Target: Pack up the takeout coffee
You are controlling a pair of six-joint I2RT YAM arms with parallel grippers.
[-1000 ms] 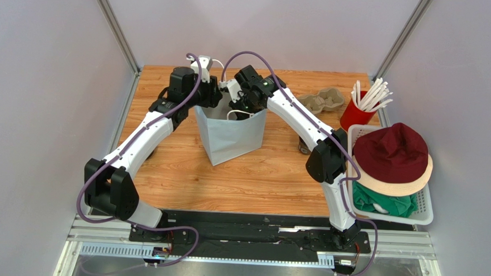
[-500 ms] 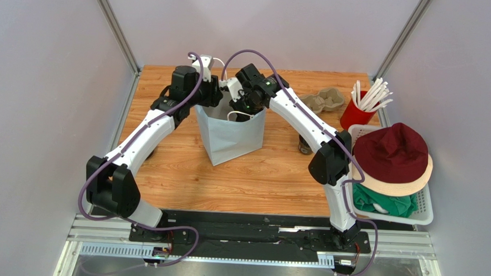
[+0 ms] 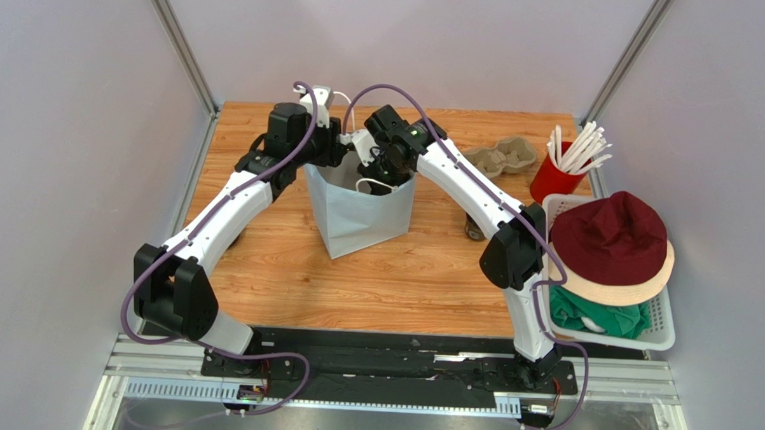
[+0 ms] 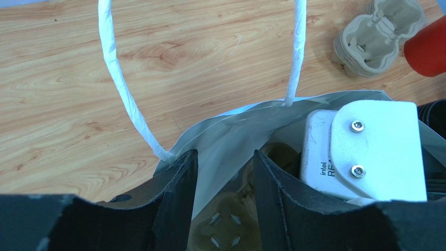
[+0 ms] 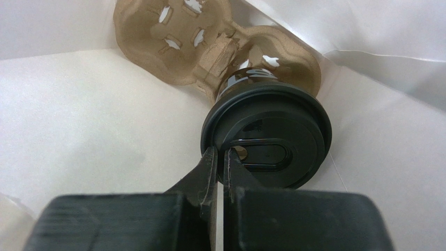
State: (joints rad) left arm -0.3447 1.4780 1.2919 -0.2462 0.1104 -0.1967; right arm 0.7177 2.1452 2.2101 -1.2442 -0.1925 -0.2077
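Coffee cup (image 5: pixel 267 133), black with its lid on, sits upright in one well of a brown pulp carrier (image 5: pixel 157 47) at the bottom of the white paper bag (image 3: pixel 357 219). Right pincer (image 5: pixel 220 157) reaches down into the bag, jaws closed to a sliver on the near-left rim of the cup's lid. Left pincer (image 4: pixel 222 167) is at the bag's rear-left rim, jaws standing apart with the paper wall passing between them, not pinched. Bag stands upright on the table (image 3: pixel 403 283). Second carrier (image 3: pixel 503 159) and red cup of straws (image 3: pixel 555 178) stand at the far right, well apart from the bag.
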